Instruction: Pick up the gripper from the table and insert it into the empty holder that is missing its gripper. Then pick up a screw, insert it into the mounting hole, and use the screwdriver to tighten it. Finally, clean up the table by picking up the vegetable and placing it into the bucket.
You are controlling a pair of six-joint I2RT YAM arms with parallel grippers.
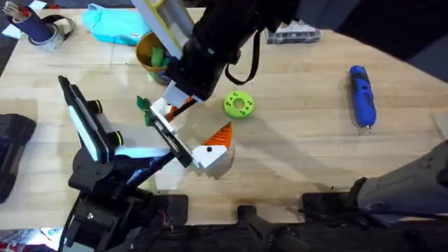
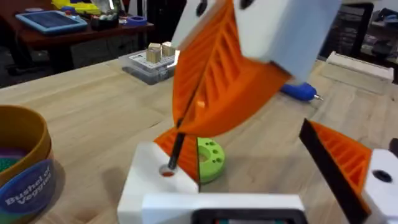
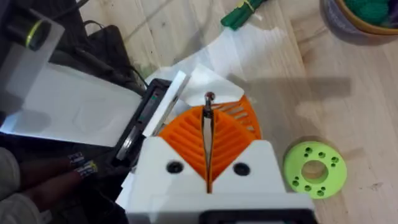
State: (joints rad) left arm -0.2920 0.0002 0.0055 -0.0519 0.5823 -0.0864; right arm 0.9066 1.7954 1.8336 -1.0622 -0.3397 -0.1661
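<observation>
Pressing its orange pads together on a thin screw, the right pincer (image 3: 208, 146) holds it upright over the mounting hole of the white gripper (image 2: 163, 180). The left pincer is open. The screwdriver (image 1: 362, 94) lies apart on the worktop (image 1: 294, 154); the bucket (image 1: 150, 56) stands beyond.

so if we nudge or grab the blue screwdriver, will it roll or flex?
The screwdriver lies flat on the table with nothing beside it. Its handle looks rounded, so a sideways nudge will probably roll it. It looks short, thick and rigid, so flex is unlikely. The smooth handle could slip; grip it mid-handle.
</observation>
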